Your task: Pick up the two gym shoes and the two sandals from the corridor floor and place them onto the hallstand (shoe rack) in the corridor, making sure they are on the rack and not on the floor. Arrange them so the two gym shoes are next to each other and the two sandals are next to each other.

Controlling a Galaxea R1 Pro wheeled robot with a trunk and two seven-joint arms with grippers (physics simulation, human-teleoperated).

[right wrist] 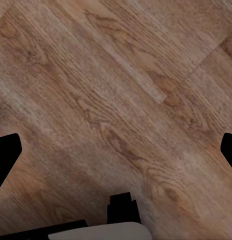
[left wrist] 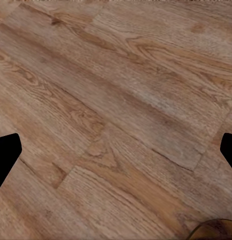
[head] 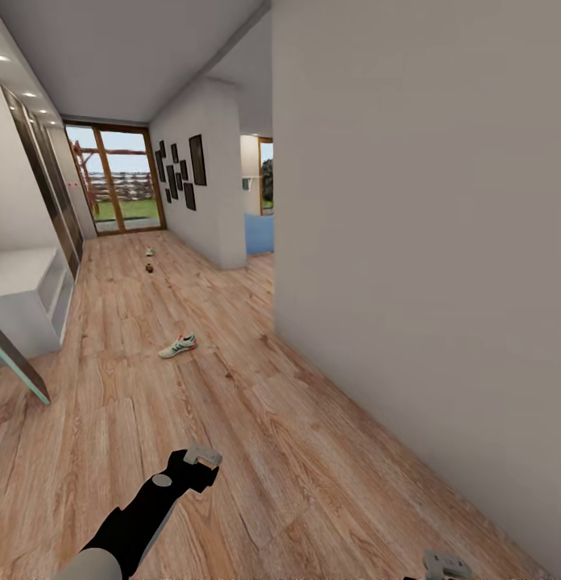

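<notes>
open corridor floor (head: 232, 419) ahead; wall (head: 425, 242) bounds the right.

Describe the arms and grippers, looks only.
Left arm: glossy black links with a round grey joint cap, turning light grey toward the picture's lower edge. Left gripper: black body, pale grey tip. Right gripper: a pale grey blocky piece at the frame's bottom edge. Wrist views show black fingers. No cables or markings visible.

Corridor floor (head: 256, 451) runs ahead to glazed doors (head: 115, 179) at its far end; wall (head: 425, 242) along the right; hallstand (head: 27, 302) against the left side; one gym shoe (head: 178, 346) on the floor mid-corridor; two small items, too distant to identify, farther along the floor (head: 150, 260); picture frames (head: 182, 171) on the right-hand wall beyond.
</notes>
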